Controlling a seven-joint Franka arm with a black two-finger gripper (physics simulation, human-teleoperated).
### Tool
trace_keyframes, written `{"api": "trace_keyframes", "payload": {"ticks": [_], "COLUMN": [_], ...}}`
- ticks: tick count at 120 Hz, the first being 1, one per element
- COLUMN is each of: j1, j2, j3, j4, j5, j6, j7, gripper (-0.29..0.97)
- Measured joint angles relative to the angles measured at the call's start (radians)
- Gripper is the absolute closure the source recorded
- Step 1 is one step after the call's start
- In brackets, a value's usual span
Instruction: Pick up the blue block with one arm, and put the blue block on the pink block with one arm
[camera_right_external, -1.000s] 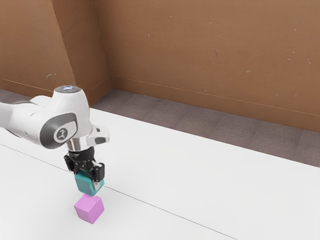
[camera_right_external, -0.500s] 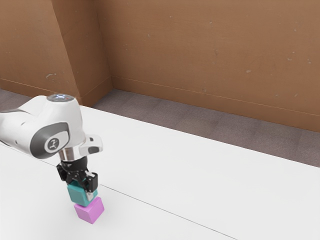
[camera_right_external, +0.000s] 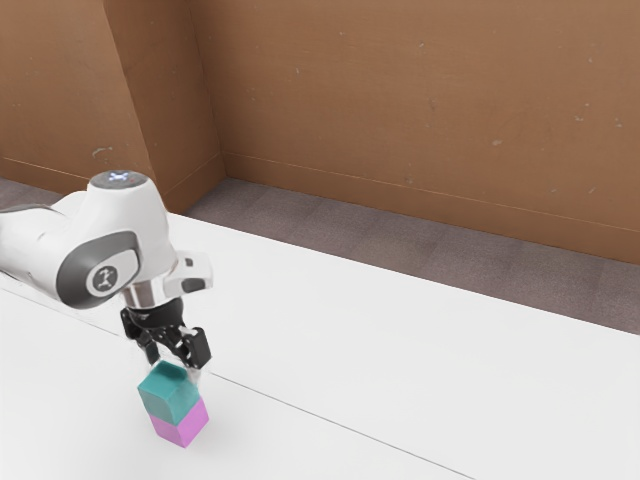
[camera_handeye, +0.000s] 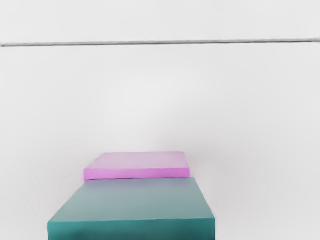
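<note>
Blue block (camera_right_external: 165, 392) is sitting on top of the pink block (camera_right_external: 180, 428), near the left end of the white table (camera_right_external: 400, 360). The stack is slightly offset: in the wrist view a strip of the pink block's (camera_handeye: 136, 165) top shows past the blue block (camera_handeye: 135, 210). Gripper (camera_right_external: 172, 358) hangs just above the blue block, fingers spread apart, gripping nothing. Can't tell if a fingertip grazes the block's top edge.
</note>
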Motion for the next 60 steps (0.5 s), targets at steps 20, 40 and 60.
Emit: {"api": "trace_keyframes", "payload": {"ticks": [20,40,60], "j1": [0.0,0.001,-0.006], "j2": [-0.029,0.105,0.222], "j3": [-0.006,-0.023,-0.063], "j4": [0.256,0.715,0.941], "j5": [0.006,0.028,0.042], "j6": [-0.068,-0.277,-0.411], "j7": [0.006,0.012,0.016], "gripper": [0.02,0.01,0.01]}}
